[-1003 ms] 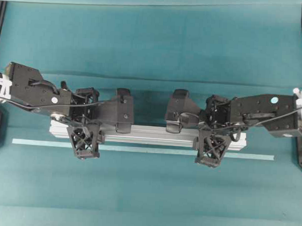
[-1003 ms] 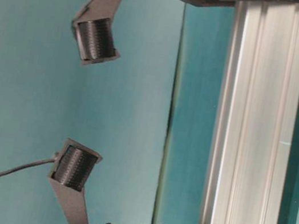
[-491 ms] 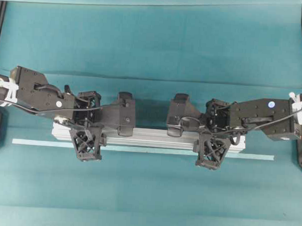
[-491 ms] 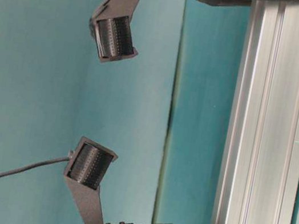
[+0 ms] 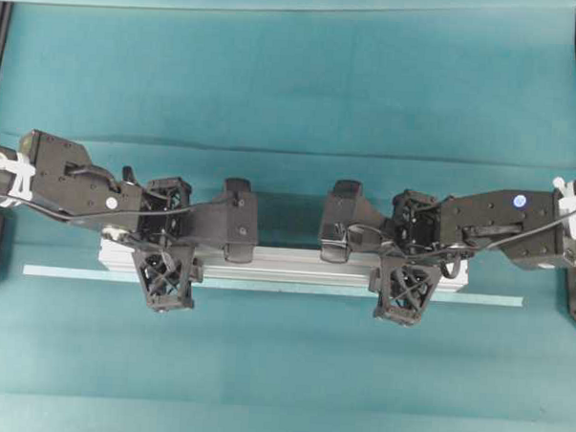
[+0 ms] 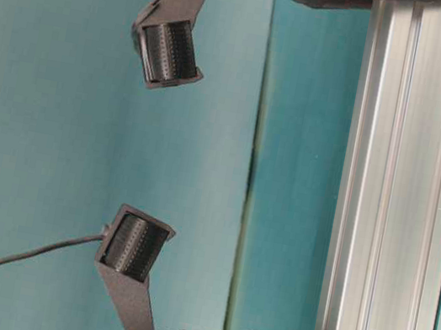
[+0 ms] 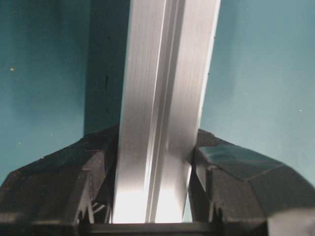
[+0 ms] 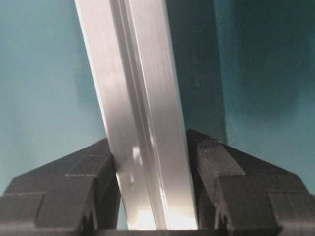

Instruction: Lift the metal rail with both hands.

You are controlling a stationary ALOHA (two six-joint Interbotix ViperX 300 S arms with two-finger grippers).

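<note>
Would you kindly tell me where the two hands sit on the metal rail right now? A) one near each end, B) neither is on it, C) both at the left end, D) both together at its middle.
A: overhead, the left hand grips the metal rail near one end and the right hand near the other, bare middle between.

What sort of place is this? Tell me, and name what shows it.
Probably a robotics lab bench: a teal cloth-covered table with only a metal rail and a pale tape strip on it, and the left gripper and right gripper clamped on the rail.
</note>
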